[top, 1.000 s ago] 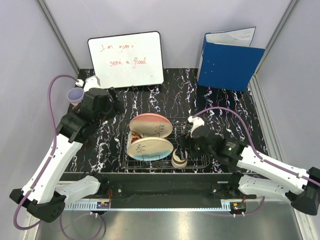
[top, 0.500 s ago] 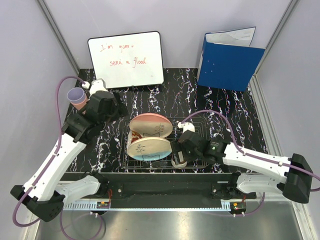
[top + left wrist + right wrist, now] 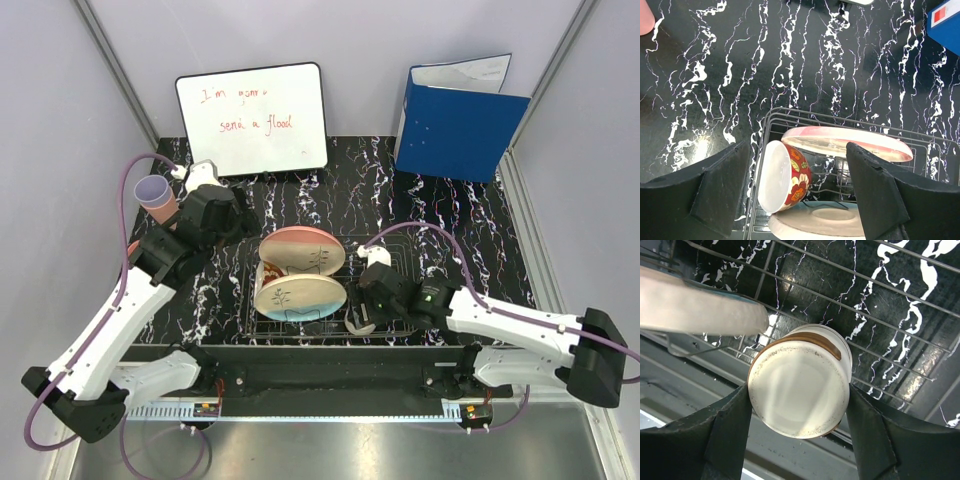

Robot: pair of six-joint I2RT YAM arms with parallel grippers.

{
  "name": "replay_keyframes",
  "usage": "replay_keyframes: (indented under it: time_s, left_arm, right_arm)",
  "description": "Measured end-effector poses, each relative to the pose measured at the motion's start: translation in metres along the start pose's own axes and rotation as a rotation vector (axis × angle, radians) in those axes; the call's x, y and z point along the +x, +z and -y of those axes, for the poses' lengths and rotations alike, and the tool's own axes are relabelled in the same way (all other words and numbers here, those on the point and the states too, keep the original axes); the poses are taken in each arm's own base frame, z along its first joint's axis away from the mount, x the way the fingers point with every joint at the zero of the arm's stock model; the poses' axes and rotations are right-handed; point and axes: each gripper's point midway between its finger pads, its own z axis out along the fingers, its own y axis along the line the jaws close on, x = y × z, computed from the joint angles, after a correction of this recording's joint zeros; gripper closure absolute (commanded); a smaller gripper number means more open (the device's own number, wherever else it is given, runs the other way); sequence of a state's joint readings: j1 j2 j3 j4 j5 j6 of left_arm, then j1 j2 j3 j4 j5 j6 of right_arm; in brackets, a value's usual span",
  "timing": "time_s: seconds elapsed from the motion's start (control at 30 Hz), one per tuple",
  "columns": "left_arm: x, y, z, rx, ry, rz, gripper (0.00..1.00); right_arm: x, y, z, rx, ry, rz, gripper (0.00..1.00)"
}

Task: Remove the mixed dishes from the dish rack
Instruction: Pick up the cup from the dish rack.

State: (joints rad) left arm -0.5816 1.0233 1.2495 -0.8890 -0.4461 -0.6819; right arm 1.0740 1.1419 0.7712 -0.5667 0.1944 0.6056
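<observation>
The black wire dish rack (image 3: pixel 402 329) holds two plates, a cream-pink one behind (image 3: pixel 303 250) and a cream-blue one in front (image 3: pixel 300 297), a red floral bowl (image 3: pixel 790 175) on its side at the left end, and the small cream-and-brown bowl (image 3: pixel 358 320) at the front. My right gripper (image 3: pixel 364 308) has its fingers pressed on both sides of that bowl (image 3: pixel 800 385), low in the rack. My left gripper (image 3: pixel 228 212) is open and empty above the table just behind the rack's left end. A lavender tumbler (image 3: pixel 152 190) stands at the far left, on something pink.
A white board (image 3: pixel 255 118) and a blue folder (image 3: pixel 455 125) lean at the back. Grey walls close both sides. The front plate's edge (image 3: pixel 695 307) lies just left of my right gripper. A pink object (image 3: pixel 645 17) shows at the left wrist view's top left corner.
My right gripper moved down to the cream-and-brown bowl and closed around it. My left gripper drifted slightly toward the rack.
</observation>
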Motion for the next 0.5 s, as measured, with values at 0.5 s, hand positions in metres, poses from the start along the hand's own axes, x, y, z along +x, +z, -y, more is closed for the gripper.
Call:
replay_keyframes:
  time_s: [0.5]
  left_arm:
    - [-0.007, -0.015, 0.049, 0.316, -0.030, 0.056, 0.18]
  right_arm:
    - [-0.142, -0.220, 0.024, -0.144, 0.217, 0.766, 1.00]
